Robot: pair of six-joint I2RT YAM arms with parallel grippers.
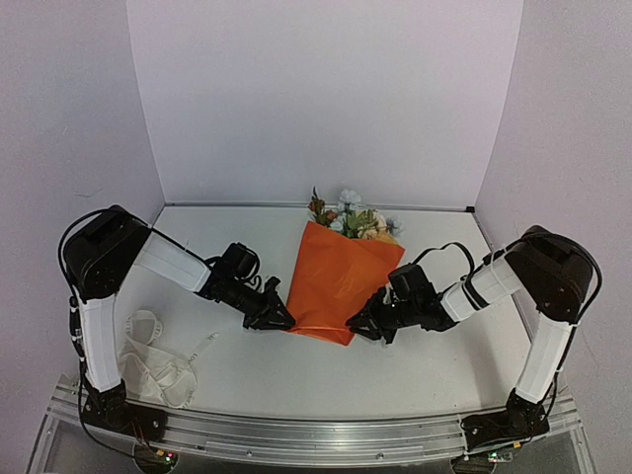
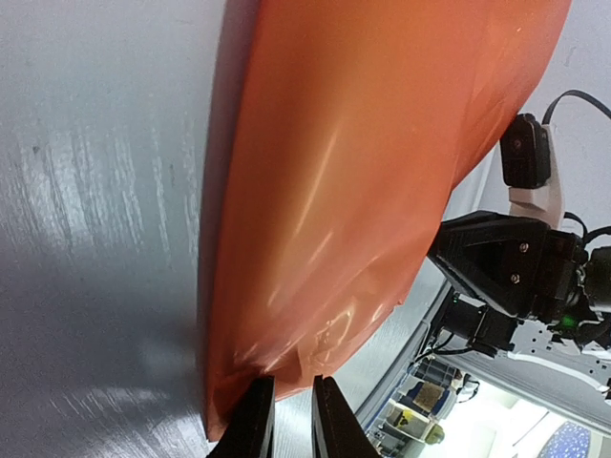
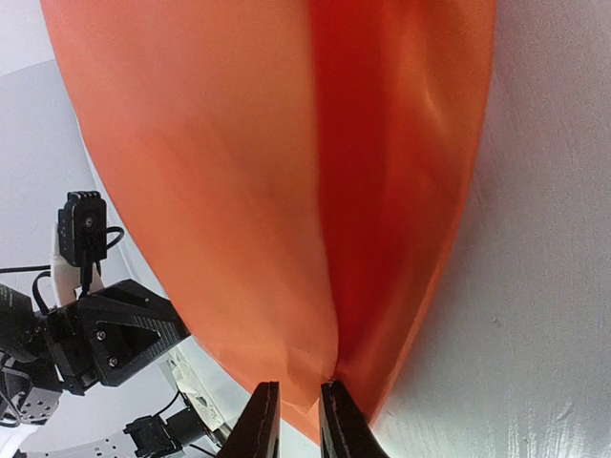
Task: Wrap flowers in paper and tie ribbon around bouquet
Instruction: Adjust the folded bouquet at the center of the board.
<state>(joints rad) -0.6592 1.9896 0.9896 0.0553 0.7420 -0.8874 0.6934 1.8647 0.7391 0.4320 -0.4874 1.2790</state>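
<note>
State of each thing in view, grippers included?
paper: wrapped in a taper round the flowers, lying flat
flowers: heads poking from the wrap's far end
ribbon: loose heap at near left, untied
left gripper: shut on paper's near left corner
right gripper: shut on paper's near right corner

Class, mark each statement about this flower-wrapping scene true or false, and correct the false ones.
1. The flowers poke from the far end of the paper. True.
2. The ribbon is tied round the paper. False: it lies loose on the table, at the near left.
3. The left tool and right tool both sit at the paper's near end. True.
4. The paper shows its yellow face. False: the face in view is orange.
</note>
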